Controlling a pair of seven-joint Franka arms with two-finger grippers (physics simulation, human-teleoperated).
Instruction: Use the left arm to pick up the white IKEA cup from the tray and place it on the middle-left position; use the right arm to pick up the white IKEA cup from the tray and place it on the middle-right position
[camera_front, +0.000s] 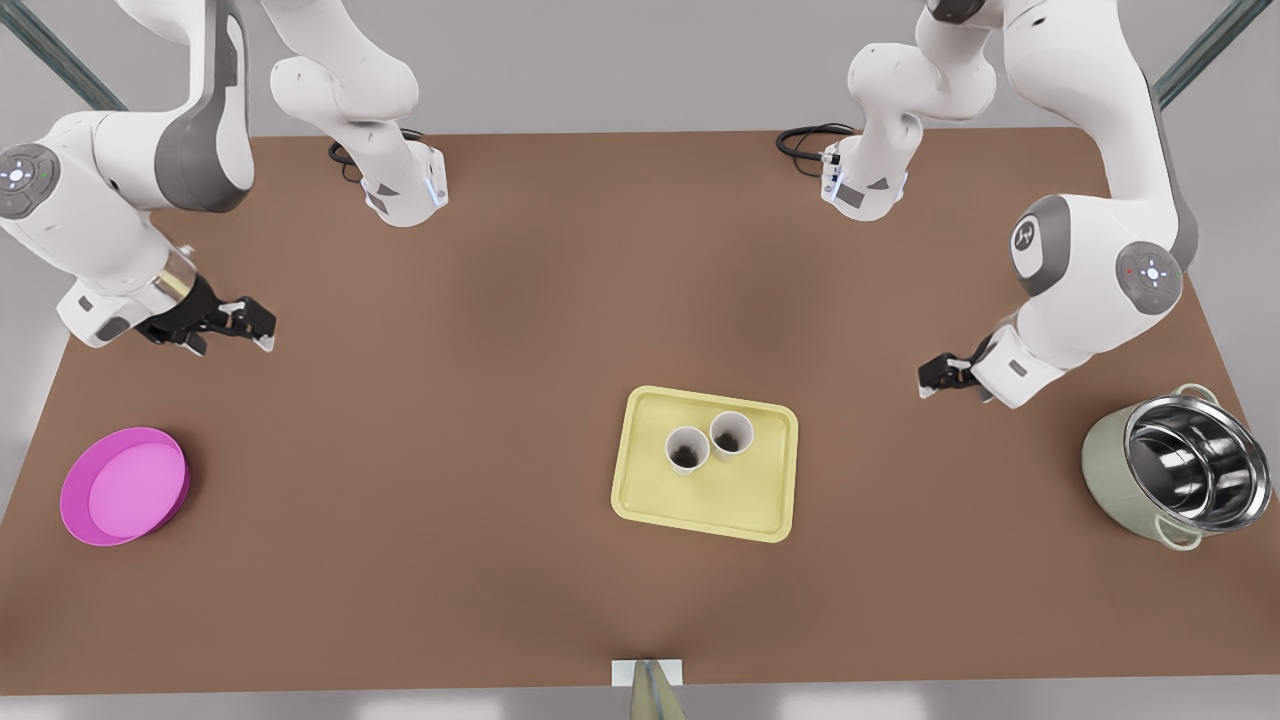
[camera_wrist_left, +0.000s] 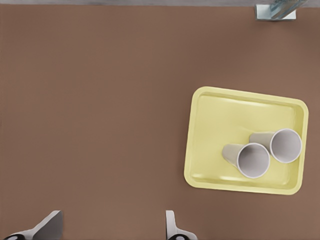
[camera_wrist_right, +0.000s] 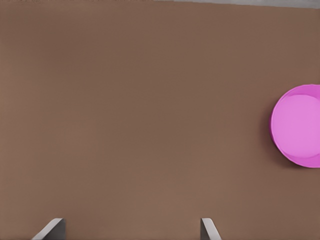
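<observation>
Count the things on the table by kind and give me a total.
White cups: 2
Yellow tray: 1
Magenta plate: 1
Steel pot: 1
Total: 5

Two upright white cups (camera_front: 709, 443) touching on pale yellow tray (camera_front: 706, 508)

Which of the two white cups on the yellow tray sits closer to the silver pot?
The white paper cup on the front view's right is closer to the shiny steel pot; the other white cup touches it on the pale yellow rectangular tray.
</observation>
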